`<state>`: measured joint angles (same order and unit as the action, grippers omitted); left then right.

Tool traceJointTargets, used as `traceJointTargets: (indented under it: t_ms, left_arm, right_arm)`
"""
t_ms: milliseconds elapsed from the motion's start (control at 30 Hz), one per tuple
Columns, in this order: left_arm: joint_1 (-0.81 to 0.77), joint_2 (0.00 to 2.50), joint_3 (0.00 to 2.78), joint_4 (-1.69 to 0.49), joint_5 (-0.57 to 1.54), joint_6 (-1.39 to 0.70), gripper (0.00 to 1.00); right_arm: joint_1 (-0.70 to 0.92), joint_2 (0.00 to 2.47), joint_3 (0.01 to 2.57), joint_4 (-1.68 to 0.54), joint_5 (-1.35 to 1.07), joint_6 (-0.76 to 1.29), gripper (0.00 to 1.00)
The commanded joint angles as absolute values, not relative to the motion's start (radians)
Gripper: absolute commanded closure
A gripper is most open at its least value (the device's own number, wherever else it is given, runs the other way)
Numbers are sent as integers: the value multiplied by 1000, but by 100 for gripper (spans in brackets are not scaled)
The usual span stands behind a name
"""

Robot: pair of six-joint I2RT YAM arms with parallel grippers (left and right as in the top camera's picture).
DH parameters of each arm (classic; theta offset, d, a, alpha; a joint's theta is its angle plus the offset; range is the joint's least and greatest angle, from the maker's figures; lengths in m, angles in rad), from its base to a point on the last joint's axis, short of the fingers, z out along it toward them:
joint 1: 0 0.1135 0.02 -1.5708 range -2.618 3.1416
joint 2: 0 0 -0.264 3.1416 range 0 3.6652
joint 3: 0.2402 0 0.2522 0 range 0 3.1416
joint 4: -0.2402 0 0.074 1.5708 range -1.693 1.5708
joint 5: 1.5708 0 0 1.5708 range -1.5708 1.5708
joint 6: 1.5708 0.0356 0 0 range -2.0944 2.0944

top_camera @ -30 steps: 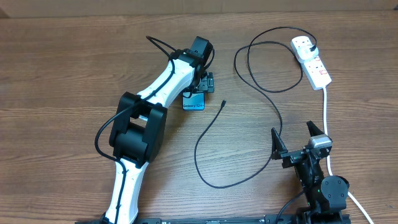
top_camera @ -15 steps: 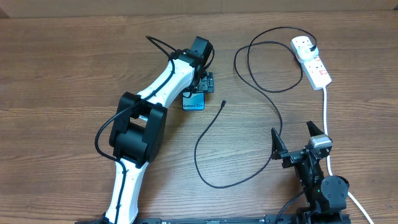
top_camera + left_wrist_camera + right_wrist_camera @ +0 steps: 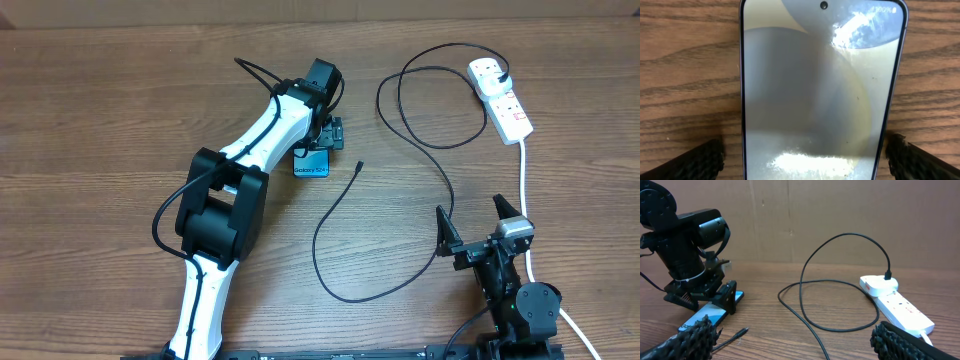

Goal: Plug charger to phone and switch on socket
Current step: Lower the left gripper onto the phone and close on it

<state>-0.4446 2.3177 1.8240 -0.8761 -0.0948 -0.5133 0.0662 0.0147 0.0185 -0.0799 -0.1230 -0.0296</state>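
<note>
Wood-grain table (image 3: 120, 100), plain brown wall (image 3: 790, 220) behind, possibly cardboard, phone (image 3: 312, 166) lying flat and lit between spread jaws of the left gripper (image 3: 323, 136), charger (image 3: 850, 234) tip loose just beside it, its plug in the socket (image 3: 505, 102) far right, right gripper (image 3: 478, 222) apart, empty

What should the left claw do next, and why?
Probably close on the phone: the open left claw straddles it, a pad beside each long edge, while the charger's connector tip lies loose nearby, unplugged.
</note>
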Motion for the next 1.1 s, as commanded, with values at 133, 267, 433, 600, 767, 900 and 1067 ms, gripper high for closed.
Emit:
traceJointTargets:
  t_ms: [133,267,433,600,767,900,1067]
  left_arm:
    - [-448,2351,1790,-881,-78,-501,7]
    - [-448,2352,1780,-877,-78,-501,7]
    - [-448,2352,1780,-877,-77,-501,12]
    - [-448,2352,1780,-877,-78,-501,17]
    - [-448,2352,1780,-876,-77,-502,18]
    - [-448,2352,1780,-874,-77,-502,22]
    - [-448,2352,1780,-874,-77,-502,28]
  right_arm:
    - [71,3,9,-76,-117,-31,0]
    - [71,3,9,-76,-116,-31,0]
    - [71,3,9,-76,-116,-31,0]
    - [71,3,9,-76,-116,-31,0]
    - [71,3,9,-76,-116,-31,0]
    - [71,3,9,-76,-116,-31,0]
    - [71,3,9,-76,-116,-31,0]
